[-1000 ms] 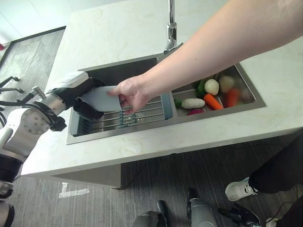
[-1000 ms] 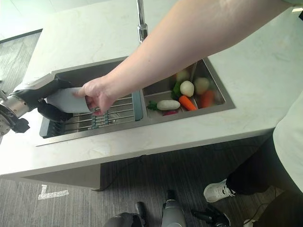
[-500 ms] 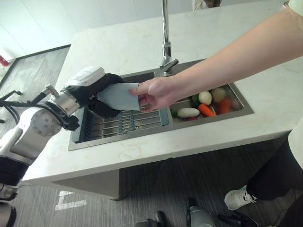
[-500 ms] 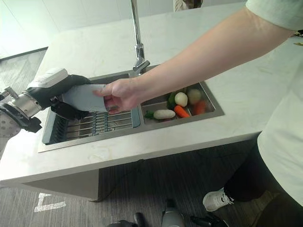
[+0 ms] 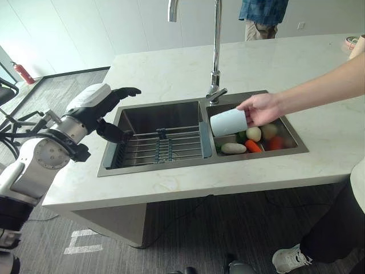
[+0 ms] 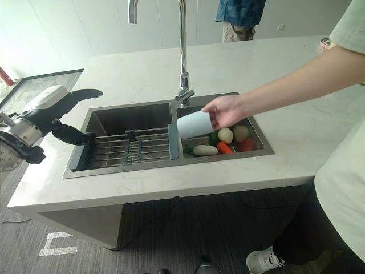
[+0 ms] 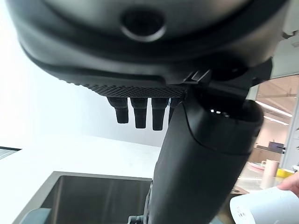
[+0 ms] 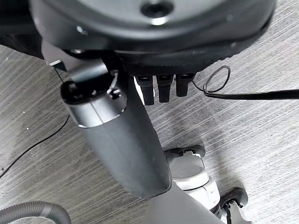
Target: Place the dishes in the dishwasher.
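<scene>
Pale blue-white and smooth-sided, the cup (image 5: pixel 228 121) is the dish in play, and it sits in a person's hand (image 5: pixel 259 108), held on its side in the air above the right basin (image 5: pixel 288 134) of the steel sink (image 5: pixel 154 169), just over the vegetables (image 5: pixel 254 140) lying there. The left basin carries the wire dish rack (image 5: pixel 159 148), which stands in for the dishwasher here and holds nothing yet. The robot's left hand (image 5: pixel 105 105) hovers over the rack's left end with fingers spread wide and thumb apart, holding nothing, well apart from the cup; its own wrist view shows straight fingers (image 7: pixel 140 112) and the cup's edge (image 7: pixel 266 207) off beyond the thumb. The right hand (image 8: pixel 126 135) hangs low over the grey floor (image 8: pixel 261 93), fingers loose and empty. To do this step well, I judge the left hand should travel across the rack towards the cup with fingers kept wide, meet it around the middle of its wall away from the person's fingers, and close firmly only once thumb and fingers straddle it, since a smooth round wall will likely slip under a partial pinch.
</scene>
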Robot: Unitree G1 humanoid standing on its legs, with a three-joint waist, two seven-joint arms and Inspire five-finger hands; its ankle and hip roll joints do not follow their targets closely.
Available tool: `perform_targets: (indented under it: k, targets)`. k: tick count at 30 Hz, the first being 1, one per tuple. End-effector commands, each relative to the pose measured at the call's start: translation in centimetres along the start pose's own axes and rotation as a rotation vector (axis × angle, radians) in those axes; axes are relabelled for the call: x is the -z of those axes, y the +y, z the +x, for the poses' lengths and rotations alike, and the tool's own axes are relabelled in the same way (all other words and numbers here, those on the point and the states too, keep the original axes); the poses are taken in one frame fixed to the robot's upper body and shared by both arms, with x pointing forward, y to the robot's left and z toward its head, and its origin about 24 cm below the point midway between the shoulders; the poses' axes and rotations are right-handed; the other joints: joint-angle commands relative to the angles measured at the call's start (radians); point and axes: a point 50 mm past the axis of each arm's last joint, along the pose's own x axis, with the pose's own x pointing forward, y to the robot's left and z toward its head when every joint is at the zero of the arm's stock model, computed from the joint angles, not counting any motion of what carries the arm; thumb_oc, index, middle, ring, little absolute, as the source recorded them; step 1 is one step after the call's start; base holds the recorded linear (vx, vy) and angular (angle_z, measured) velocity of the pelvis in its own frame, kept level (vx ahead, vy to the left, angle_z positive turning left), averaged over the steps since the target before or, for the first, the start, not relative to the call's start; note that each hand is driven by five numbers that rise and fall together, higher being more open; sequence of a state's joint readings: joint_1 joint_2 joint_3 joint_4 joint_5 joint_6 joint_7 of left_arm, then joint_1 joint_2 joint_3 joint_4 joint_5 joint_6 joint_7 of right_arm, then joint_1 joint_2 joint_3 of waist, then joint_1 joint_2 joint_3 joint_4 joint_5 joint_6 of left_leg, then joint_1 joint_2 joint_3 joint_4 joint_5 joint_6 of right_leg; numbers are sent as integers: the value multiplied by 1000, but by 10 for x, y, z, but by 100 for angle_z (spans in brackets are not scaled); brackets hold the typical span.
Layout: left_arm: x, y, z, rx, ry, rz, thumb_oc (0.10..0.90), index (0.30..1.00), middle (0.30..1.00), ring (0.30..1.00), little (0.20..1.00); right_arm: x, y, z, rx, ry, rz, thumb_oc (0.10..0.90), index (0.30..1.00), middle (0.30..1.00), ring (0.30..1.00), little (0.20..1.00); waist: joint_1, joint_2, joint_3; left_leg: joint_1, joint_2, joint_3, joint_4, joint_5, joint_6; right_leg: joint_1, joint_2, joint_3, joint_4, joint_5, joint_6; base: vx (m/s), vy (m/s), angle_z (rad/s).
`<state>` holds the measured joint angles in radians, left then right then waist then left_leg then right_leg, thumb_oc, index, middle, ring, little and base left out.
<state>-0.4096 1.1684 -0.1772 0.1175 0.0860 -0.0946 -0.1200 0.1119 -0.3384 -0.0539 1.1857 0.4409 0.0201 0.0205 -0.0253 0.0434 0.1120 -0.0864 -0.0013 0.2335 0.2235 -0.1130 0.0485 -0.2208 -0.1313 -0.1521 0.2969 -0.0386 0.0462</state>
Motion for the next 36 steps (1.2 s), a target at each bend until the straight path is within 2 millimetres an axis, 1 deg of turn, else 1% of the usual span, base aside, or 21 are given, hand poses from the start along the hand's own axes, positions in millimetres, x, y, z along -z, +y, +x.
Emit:
perform_targets:
  k: [1, 4, 6, 8, 9, 10, 11, 13, 14, 16, 21, 22, 23, 26, 29, 30, 31, 34, 35, 36]
  targets:
    - [7, 80, -12, -327, 59, 76, 800, 900, 900, 900, 900, -11, -13, -1, 45, -38, 43, 800, 900, 900, 900, 900, -16, 16, -18, -16, 46, -65, 76, -157, -74, 109, -72, -18, 3, -164, 140, -21, -9, 6]
    - [21, 80, -20, -344, 106, 42, 800, 900, 900, 900, 900, -13, -12, -1, 40, -43, 38, 800, 900, 900, 900, 900, -10, 17, -19, -18, 47, -70, 76, -154, -76, 110, -73, -23, 3, -165, 140, -20, -3, 8]
    - [32, 75, -30, -371, 122, 11, 800, 900, 900, 900, 900, -15, -8, -1, 32, -48, 34, 800, 900, 900, 900, 900, -1, 16, -17, -21, 47, -75, 76, -153, -76, 111, -75, -29, 3, -167, 138, -32, 5, 8]
    - [36, 70, -36, -403, 120, -16, 800, 900, 900, 900, 900, -15, -5, -1, 29, -50, 29, 800, 900, 900, 900, 900, 3, 14, -16, -22, 48, -77, 76, -152, -77, 112, -76, -34, 3, -168, 137, -30, 6, 8]
    - [37, 66, -44, -468, 96, -59, 800, 900, 900, 900, 900, -13, -2, -1, 25, -50, 25, 800, 900, 900, 900, 900, 10, 10, -16, -24, 48, -80, 76, -154, -77, 113, -79, -41, 3, -169, 137, -39, -5, 16]
    - [37, 63, -50, -519, 74, -89, 800, 900, 900, 900, 900, -12, 0, -1, 22, -50, 22, 800, 900, 900, 900, 900, 12, 7, -17, -24, 49, -82, 76, -155, -77, 114, -81, -45, 3, -171, 136, -59, -15, 24]
    - [33, 55, -56, -584, 35, -135, 800, 900, 900, 900, 900, -11, 4, -2, 15, -48, 22, 800, 900, 900, 900, 900, 19, 0, -16, -25, 48, -88, 76, -157, -78, 116, -82, -50, 3, -173, 135, -49, -16, 25]
    - [30, 48, -59, -618, 12, -158, 800, 900, 900, 900, 900, -10, 7, -2, 12, -47, 18, 800, 900, 900, 900, 900, 21, -4, -16, -25, 49, -90, 76, -158, -78, 118, -84, -55, 3, -174, 134, -34, -11, 17]
    - [25, 39, -62, -657, -19, -181, 800, 900, 900, 900, 900, -8, 10, -2, 6, -45, 13, 800, 900, 900, 900, 900, 23, -10, -17, -23, 49, -95, 76, -159, -79, 121, -84, -58, 3, -175, 134, -19, -9, 9]
    - [18, 31, -64, -694, -55, -198, 800, 900, 900, 900, 900, -5, 13, -2, 3, -41, 10, 800, 900, 900, 900, 900, 25, -15, -18, -21, 49, -98, 76, -161, -78, 124, -85, -59, 3, -175, 134, 1, -9, 9]
    - [11, 21, -67, -729, -84, -251, 800, 900, 900, 900, 900, 1, 15, -3, -2, -27, -3, 800, 900, 900, 900, 900, 29, -22, -18, -18, 47, -102, 76, -165, -76, 127, -88, -59, 3, -175, 135, 10, 0, 4]
    - [10, 19, -68, -726, -89, -258, 800, 900, 900, 900, 900, 2, 15, -3, -4, -24, -6, 800, 900, 900, 900, 900, 30, -22, -18, -18, 48, -102, 76, -165, -76, 128, -89, -61, 3, -175, 135, 0, 0, 0]
    - [8, 13, -67, -708, -90, -265, 800, 900, 900, 900, 900, 4, 17, -3, -8, -21, -14, 800, 900, 900, 900, 900, 31, -22, -19, -18, 50, -101, 76, -166, -77, 128, -93, -65, 3, -174, 136, 0, 0, 0]
    - [7, 10, -66, -692, -98, -274, 800, 900, 900, 900, 900, 4, 18, -3, -11, -23, -18, 800, 900, 900, 900, 900, 31, -22, -21, -19, 51, -100, 76, -166, -78, 127, -95, -67, 3, -174, 138, 0, 0, 0]
    - [4, 8, -62, -635, -117, -284, 800, 900, 900, 900, 900, 0, 21, -3, -16, -30, -20, 800, 900, 900, 900, 900, 31, -20, -23, -19, 51, -98, 76, -166, -77, 125, -98, -66, 3, -172, 139, 0, 0, 0]
    - [2, 5, -59, -568, -123, -293, 800, 900, 900, 900, 900, -1, 22, -3, -19, -34, -20, 800, 900, 900, 900, 900, 28, -19, -23, -19, 51, -96, 76, -165, -77, 125, -98, -66, 3, -171, 140, 0, 0, 0]
    - [2, 5, -59, -563, -124, -294, 800, 900, 900, 900, 900, -1, 22, -3, -19, -34, -19, 800, 900, 900, 900, 900, 29, -19, -23, -19, 51, -96, 76, -165, -77, 125, -98, -66, 3, -171, 140, 0, 0, 0]
    - [2, -3, -50, -389, -121, -372, 800, 900, 900, 900, 900, -3, 21, -3, -20, -36, -23, 800, 900, 900, 900, 900, 21, -15, -24, -18, 52, -91, 76, -165, -76, 122, -96, -60, 3, -169, 142, 0, 0, 0]
    - [-1, -5, -46, -343, -137, -396, 800, 900, 900, 900, 900, -3, 20, -3, -19, -35, -22, 800, 900, 900, 900, 900, 17, -13, -24, -18, 52, -88, 76, -164, -75, 121, -95, -57, 3, -168, 142, 47, -1, 0]
    - [-5, -4, -38, -258, -155, -445, 800, 900, 900, 900, 900, -3, 17, -2, -15, -29, -24, 800, 900, 900, 900, 900, 8, -8, -25, -17, 53, -83, 76, -163, -74, 117, -94, -51, 3, -163, 144, 42, -1, -1]
